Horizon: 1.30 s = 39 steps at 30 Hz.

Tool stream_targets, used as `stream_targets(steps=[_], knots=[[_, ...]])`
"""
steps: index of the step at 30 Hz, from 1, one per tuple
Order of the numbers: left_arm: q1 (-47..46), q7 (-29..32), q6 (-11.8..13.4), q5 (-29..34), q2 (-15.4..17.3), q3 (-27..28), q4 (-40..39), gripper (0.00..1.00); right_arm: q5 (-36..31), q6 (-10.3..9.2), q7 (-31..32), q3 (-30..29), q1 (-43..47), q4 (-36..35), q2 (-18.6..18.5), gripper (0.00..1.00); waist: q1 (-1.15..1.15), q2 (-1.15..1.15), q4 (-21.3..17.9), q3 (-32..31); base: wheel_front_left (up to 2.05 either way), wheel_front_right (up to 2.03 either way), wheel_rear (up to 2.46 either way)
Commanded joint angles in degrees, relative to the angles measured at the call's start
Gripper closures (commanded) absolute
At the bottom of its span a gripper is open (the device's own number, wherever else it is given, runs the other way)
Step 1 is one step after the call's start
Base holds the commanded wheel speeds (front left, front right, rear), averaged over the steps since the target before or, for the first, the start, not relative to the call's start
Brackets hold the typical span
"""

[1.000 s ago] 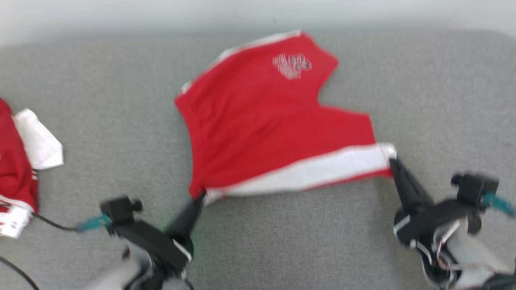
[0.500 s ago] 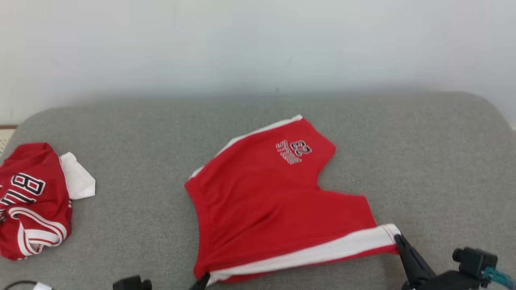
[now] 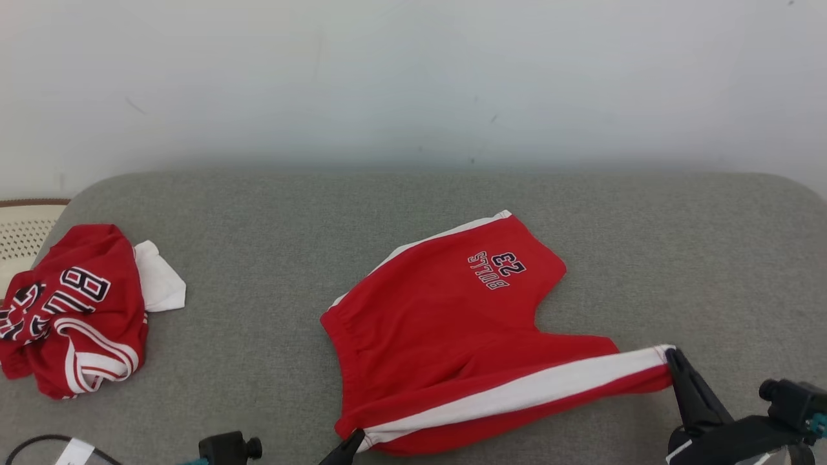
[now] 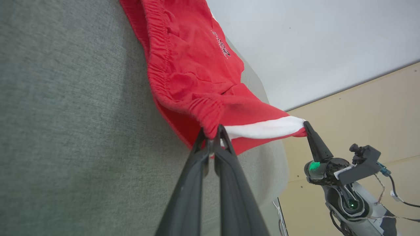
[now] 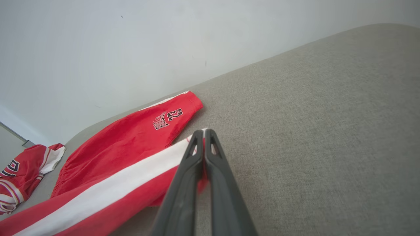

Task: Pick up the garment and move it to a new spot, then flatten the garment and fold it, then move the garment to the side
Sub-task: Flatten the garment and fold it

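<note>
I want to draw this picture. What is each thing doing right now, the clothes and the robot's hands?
red shorts: spread on the grey cushion, near edge stretched between both grippers.
left gripper: shut on the shorts' waistband corner.
right gripper: shut on the shorts' leg hem.
red jersey: crumpled, untouched, far left.

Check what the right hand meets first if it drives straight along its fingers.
The right hand is shut on a hem corner of the shorts, so that cloth comes first. Past it the line seems to run over bare cushion toward the wall; its height is unclear.
</note>
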Motion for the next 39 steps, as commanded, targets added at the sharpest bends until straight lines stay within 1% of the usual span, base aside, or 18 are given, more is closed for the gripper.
stream_targets(steps=[1, 5, 8, 13, 19, 26, 30, 34, 39], knots=[[-1.1, 0.8, 0.0, -0.8, 1.0, 0.2, -1.2, 1.00, -1.3, 0.00, 0.0, -0.7, -1.8, 0.5, 0.5, 1.00, 0.00, 0.00, 1.4, 1.2, 0.00, 0.00, 0.00], [-4.2, 2.4, 0.0, -1.5, 1.6, 1.3, -4.0, 1.00, -4.4, 0.00, 0.0, -2.0, -6.4, 3.4, 1.4, 1.00, 0.00, 0.00, 3.4, 2.7, 0.00, 0.00, 0.00], [-6.6, 2.7, 0.0, -1.8, 1.0, 2.8, -4.9, 1.00, -7.0, 0.00, 0.0, -3.1, -11.1, 5.9, 2.0, 1.00, 0.00, 0.00, 4.7, 5.1, 0.00, 0.00, 0.00], [-11.2, 2.1, 0.0, -1.6, -1.5, 5.6, -3.7, 1.00, -10.5, 0.00, 0.0, -3.4, -20.6, 11.0, 2.4, 1.00, 0.00, 0.00, 6.6, 10.6, 0.00, 0.00, 0.00], [-17.0, 0.8, 0.0, 0.8, -4.5, 7.5, -1.2, 1.00, -13.7, 0.00, 0.0, -2.0, -31.8, 17.4, 2.3, 1.00, 0.00, 0.00, 8.4, 17.4, 0.00, 0.00, 0.00], [-22.2, -0.6, 0.0, 2.5, -6.7, 8.8, 1.1, 1.00, -15.1, 0.00, 0.0, 0.3, -41.8, 23.6, 2.8, 1.00, 0.00, 0.00, 9.8, 23.2, 0.00, 0.00, 0.00], [-23.9, -1.0, 0.0, 3.4, -7.8, 9.9, 2.0, 1.00, -15.7, 0.00, 0.0, 2.4, -46.0, 26.4, 2.8, 1.00, 0.00, 0.00, 10.7, 25.3, 0.00, 0.00, 0.00], [-24.7, -1.1, 0.0, 4.3, -8.3, 10.6, 2.6, 1.00, -15.4, 0.00, 0.0, 2.8, -48.6, 28.7, 3.1, 1.00, 0.00, 0.00, 11.3, 26.6, 0.00, 0.00, 0.00], [-23.4, -1.2, 0.0, 8.5, -10.1, 16.3, 3.1, 1.00, -16.1, 0.00, 0.0, 2.6, -52.2, 31.2, 3.4, 1.00, 0.00, 0.00, 12.1, 28.3, 0.00, 0.00, 0.00]])
